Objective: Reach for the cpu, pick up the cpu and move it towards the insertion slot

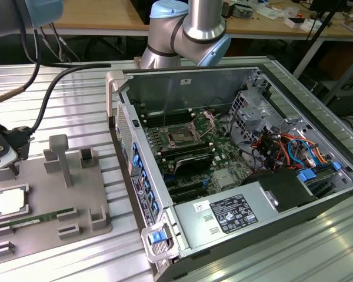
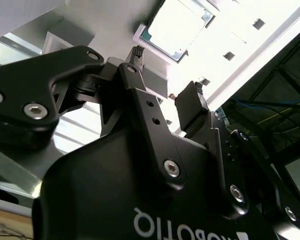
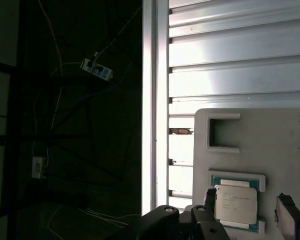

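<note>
Tool (image 2: 167,70) fingers spread, nr cpu (image 3: 235,202), cpu in grey tray (image 3: 250,130)

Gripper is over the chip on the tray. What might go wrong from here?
1. The cpu lies in a shallow pocket of the grey tray; the open gripper may close its fingers on the pocket rim, not the chip.
2. A thin-edge grip might slip, dropping it onto the memory stick nearby.

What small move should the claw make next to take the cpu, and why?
Probably lower straight down with jaws apart. In the second wrist view the claw is open and hangs above the cpu without touching it. The cpu lies flat in its recess on the grey holder, between the fingers in the first wrist view.
</note>
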Controlling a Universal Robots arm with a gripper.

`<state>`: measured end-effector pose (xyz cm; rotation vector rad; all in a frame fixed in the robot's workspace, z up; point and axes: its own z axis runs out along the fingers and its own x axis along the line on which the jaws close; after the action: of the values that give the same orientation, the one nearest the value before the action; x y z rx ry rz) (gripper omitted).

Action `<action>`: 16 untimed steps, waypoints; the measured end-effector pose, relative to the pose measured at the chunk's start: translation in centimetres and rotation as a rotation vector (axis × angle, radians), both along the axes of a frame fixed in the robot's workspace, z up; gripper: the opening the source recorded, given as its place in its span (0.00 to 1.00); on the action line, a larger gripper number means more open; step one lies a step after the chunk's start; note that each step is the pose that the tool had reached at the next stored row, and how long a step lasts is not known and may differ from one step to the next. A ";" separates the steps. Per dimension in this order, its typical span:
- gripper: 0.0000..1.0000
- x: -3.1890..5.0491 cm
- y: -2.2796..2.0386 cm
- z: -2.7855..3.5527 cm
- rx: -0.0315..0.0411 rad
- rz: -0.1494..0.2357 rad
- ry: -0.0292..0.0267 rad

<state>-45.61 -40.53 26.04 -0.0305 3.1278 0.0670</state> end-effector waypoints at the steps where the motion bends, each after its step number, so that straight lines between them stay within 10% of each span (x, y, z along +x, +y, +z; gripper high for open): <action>1: 0.55 0.00 0.00 -0.03 0.0002 0.000 -0.0002; 16: 0.55 -0.03 -0.52 -1.36 0.0001 0.000 -0.0003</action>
<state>-45.63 -41.05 24.68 -0.0307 3.1275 0.0672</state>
